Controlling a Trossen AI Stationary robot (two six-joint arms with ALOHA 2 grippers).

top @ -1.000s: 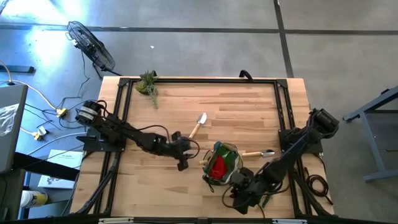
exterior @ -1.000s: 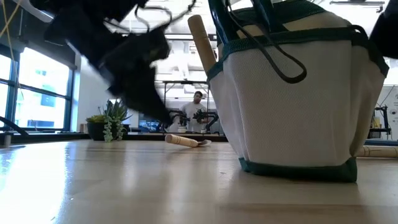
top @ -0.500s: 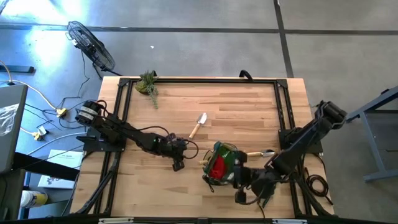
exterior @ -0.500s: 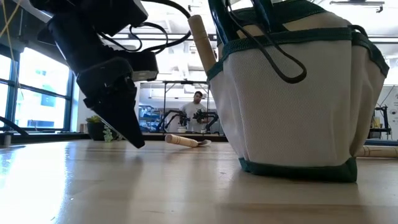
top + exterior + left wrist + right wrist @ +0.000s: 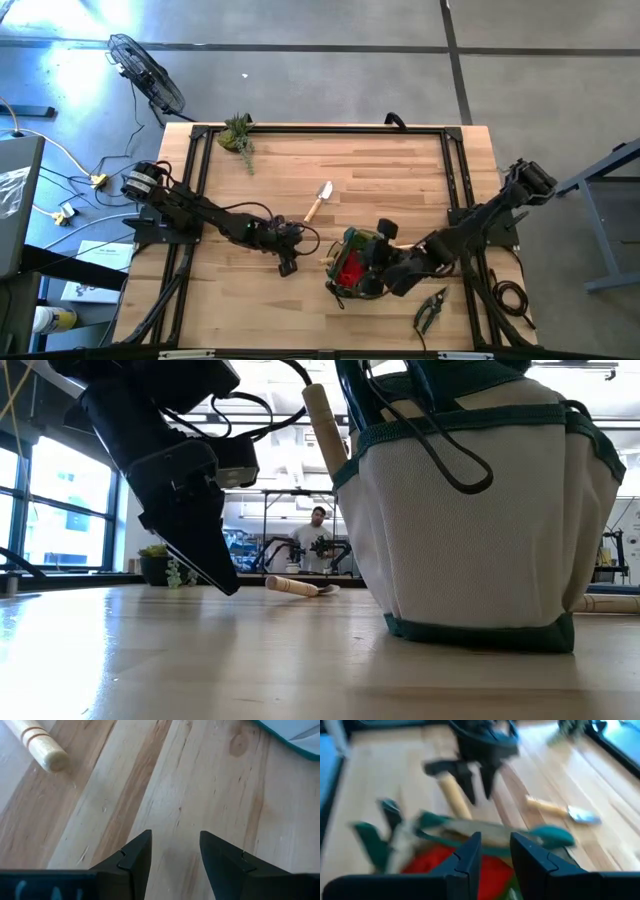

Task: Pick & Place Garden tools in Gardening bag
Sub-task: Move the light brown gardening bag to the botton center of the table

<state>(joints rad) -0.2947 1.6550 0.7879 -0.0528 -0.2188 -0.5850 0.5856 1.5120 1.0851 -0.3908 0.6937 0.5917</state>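
Observation:
The off-white gardening bag with dark-green trim stands upright near the table's front. Inside it lies a red fabric piece [image 5: 348,270], and a wooden handle [image 5: 325,425] sticks out of its top. My right gripper [image 5: 374,268] [image 5: 495,851] hovers open over the bag's right rim with nothing between its fingers. My left gripper [image 5: 287,262] [image 5: 175,852] is open just left of the bag, pointing down at bare wood. A trowel [image 5: 318,200] lies flat mid-table. Pruning shears [image 5: 432,308] lie near the front edge. Another wooden-handled tool [image 5: 415,246] lies right of the bag.
A leafy plant clump [image 5: 238,135] sits at the far left of the table. A black frame [image 5: 320,128] runs along the table's edges. Bare wood lies between the trowel and the far edge. A person [image 5: 318,540] stands in the room beyond.
My right gripper has risen from beside the shears at the front edge and swung toward the bag, rolling as it went; it now hangs over the bag's right rim. The shears lie uncovered on the table. My left gripper has tipped a little in place.

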